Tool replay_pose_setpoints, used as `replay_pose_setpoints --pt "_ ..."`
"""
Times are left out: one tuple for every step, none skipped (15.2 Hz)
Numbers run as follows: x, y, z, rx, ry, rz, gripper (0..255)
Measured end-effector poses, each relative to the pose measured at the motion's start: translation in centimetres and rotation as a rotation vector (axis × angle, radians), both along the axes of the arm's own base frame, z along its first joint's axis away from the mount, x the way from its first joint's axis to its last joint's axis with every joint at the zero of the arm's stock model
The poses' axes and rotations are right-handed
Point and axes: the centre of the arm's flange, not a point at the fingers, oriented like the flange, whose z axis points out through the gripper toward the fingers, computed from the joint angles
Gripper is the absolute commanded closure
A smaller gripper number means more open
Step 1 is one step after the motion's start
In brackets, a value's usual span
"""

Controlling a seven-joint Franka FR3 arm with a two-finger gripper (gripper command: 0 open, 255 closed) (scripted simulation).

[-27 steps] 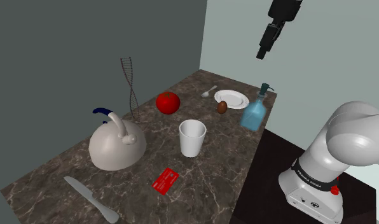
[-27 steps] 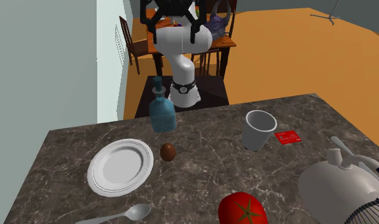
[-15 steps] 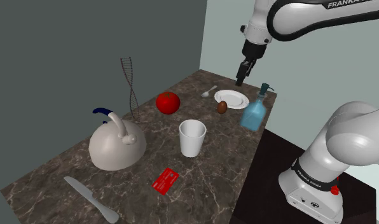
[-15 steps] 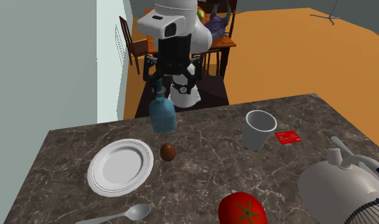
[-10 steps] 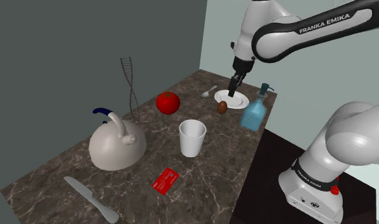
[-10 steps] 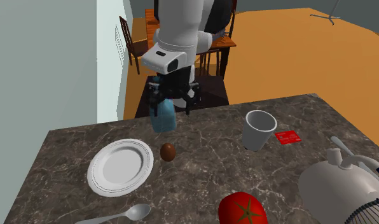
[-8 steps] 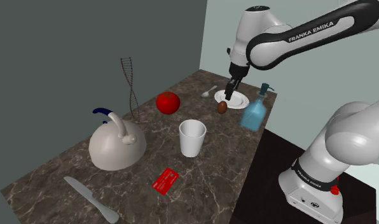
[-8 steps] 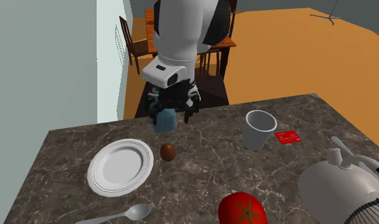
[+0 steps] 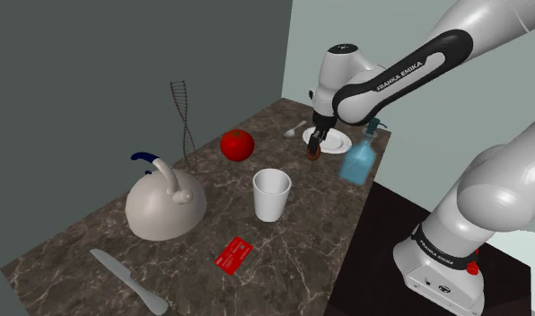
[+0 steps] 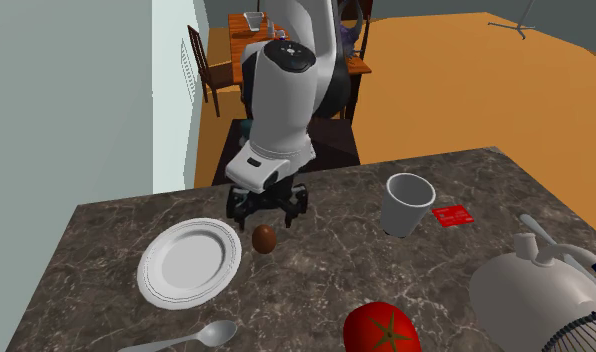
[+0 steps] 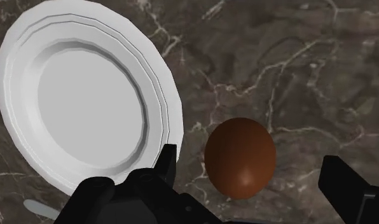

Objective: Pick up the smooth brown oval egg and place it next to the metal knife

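The brown egg (image 11: pixel 240 156) lies on the dark marble counter beside a white plate (image 11: pixel 86 95). My gripper (image 11: pixel 248 159) hangs open just above the egg, one finger on each side and neither touching it. From across the counter the gripper (image 10: pixel 267 212) stands a little above the egg (image 10: pixel 264 238), right of the plate (image 10: pixel 189 262). In the shoulder view the gripper (image 9: pixel 316 140) covers part of the egg (image 9: pixel 312 153) at the counter's far end. The grey knife (image 9: pixel 127 280) lies at the near left corner, far from the egg.
Between egg and knife stand a white cup (image 9: pixel 272 194), a grey kettle (image 9: pixel 165 205) and a flat red card (image 9: pixel 233 255). A tomato (image 9: pixel 237 144), a thin wire spiral (image 9: pixel 185 121), a spoon (image 9: pixel 295 128) and a blue bottle (image 9: pixel 358 162) lie near the far end.
The arm has swung down from high above the counter's far end to just over the egg. The fingers have stayed apart. Nothing on the counter has moved.
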Motion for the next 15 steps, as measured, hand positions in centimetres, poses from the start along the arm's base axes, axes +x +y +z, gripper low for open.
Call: replay_pose_setpoints --pt "0.1 -0.1 -0.4 0.000 0.000 0.000 0" --pt "0.0 0.0 -1.0 -0.001 0.000 0.000 0" --pt "0.2 -0.2 -1.5 -0.001 0.000 0.001 0" --pt "0.4 -0.4 -2.3 0.000 0.000 0.000 0" --pt "0.3 -0.4 -2.7 0.000 0.000 0.000 0" --pt "0.3 -0.5 -2.8 0.000 0.000 0.000 0" --pt "0.3 -0.5 -2.9 0.000 0.000 0.001 0" --pt "0.3 -0.5 -2.9 0.000 0.000 0.001 0" --pt "0.3 -0.5 -2.9 0.000 -0.001 0.001 0" --pt "0.3 -0.5 -2.9 0.000 -0.001 0.001 0" --pt "0.3 -0.5 -2.9 0.000 -0.001 0.001 0" --pt "0.3 -0.5 -2.9 0.000 -0.001 0.001 255" --pt "0.3 -0.5 -2.9 0.000 -0.001 0.001 255" --pt "0.3 -0.5 -2.9 0.000 -0.001 0.001 255" --pt "0.3 -0.5 -2.9 0.000 -0.001 0.001 255"
